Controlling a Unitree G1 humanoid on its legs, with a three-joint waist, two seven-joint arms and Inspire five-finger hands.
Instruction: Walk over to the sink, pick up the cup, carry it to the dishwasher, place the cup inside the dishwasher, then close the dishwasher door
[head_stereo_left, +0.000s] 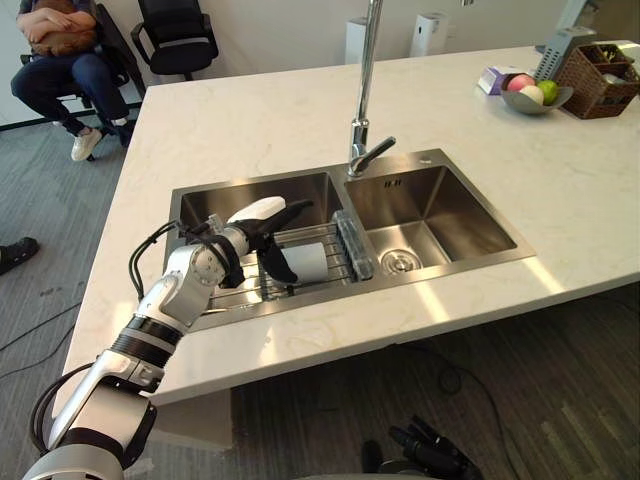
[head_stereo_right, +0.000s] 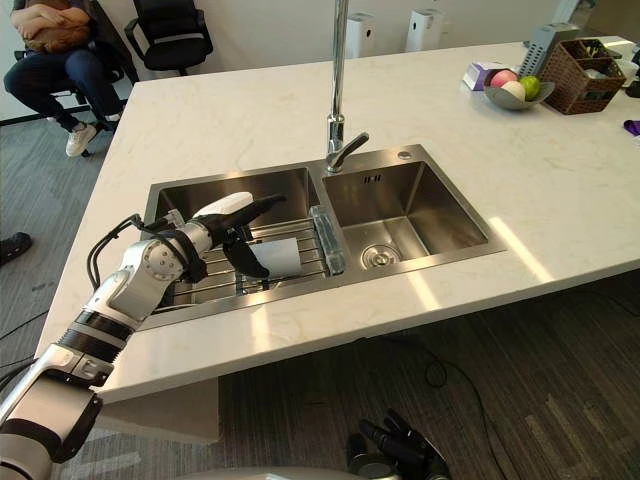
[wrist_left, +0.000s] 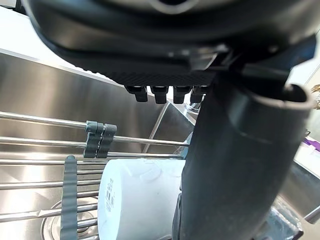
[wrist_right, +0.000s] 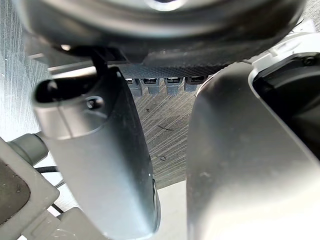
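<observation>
Cup (head_stereo_left: 312, 262) lies in sink (head_stereo_left: 450, 215), centre-left of frame; left robot hand (head_stereo_left: 252, 238) spread over it, not grasping. Carry and dishwasher steps remain.

The left hand (head_stereo_right: 232, 222) reaches over the left basin of the sink (head_stereo_right: 425, 205), fingers spread above and beside a white cup (head_stereo_right: 286, 257) lying on its side on a wire rack (head_stereo_right: 212, 268). A tall faucet (head_stereo_right: 337, 90) rises behind the basins from the pale tabletop (head_stereo_right: 250, 110). The right hand (head_stereo_right: 400, 446) hangs low, fingers relaxed.
</observation>
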